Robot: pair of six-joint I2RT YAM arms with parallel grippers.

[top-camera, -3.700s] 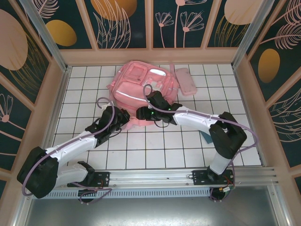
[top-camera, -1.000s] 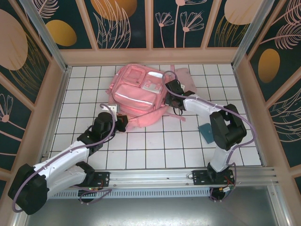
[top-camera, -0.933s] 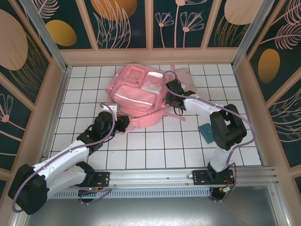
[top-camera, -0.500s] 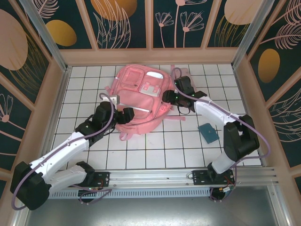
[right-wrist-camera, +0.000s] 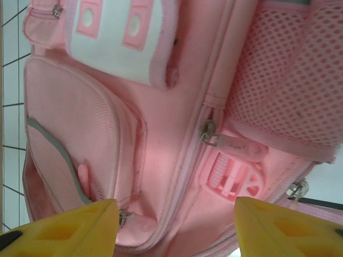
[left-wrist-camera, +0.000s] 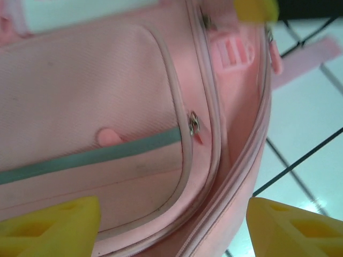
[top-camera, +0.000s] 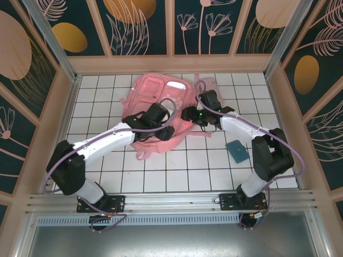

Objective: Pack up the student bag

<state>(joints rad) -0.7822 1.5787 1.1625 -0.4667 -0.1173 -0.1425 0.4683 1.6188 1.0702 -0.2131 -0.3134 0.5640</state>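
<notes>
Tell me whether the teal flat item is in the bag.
No, the teal flat item lies on the table, apart from the student bag.

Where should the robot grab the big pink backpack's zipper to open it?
Probably the long pink pull tab on the backpack, hanging off the metal slider. It lies flat and sticks out sideways, so the right claw, open above it, could come straight down and pinch its long edges.

You have open tiles left of and nearer than the student bag (top-camera: 155,93). The left arm (top-camera: 103,143) and right arm (top-camera: 239,125) reach over it, and a teal card (top-camera: 236,149) lies to its right.
</notes>
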